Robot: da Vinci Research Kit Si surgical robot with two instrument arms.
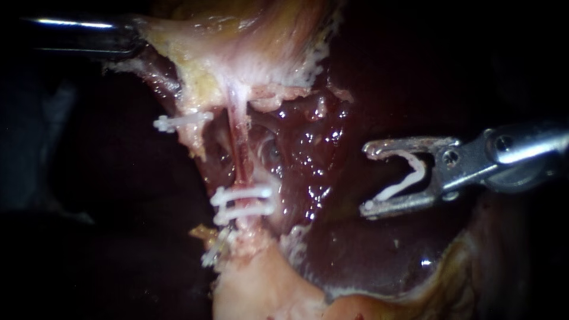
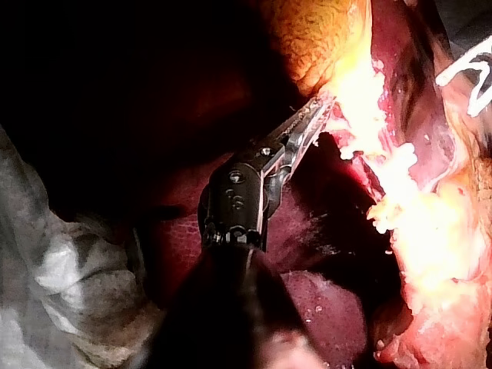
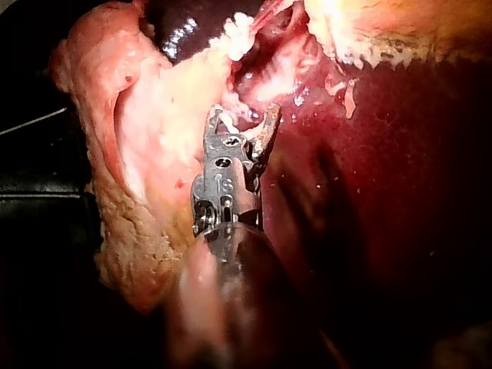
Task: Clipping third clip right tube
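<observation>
Two clips (image 1: 243,194) on the right tube (image 1: 239,145), one spare clip (image 1: 409,176) well apart from it.
Your right instrument (image 1: 365,178)'s pincer grips the spare clip, spread wide; your left instrument (image 2: 314,121)'s pincer clamps pale tissue (image 2: 360,104); one lone clip (image 1: 181,122) sits near the tube.

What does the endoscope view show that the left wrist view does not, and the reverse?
Only the endoscope view: the right tool's whole jaws, holding a loaded clip. Only the left wrist view: a grey cloth beside the left tool. Both: the left tool, jaws shut on pale tissue, and white applied clips.
</observation>
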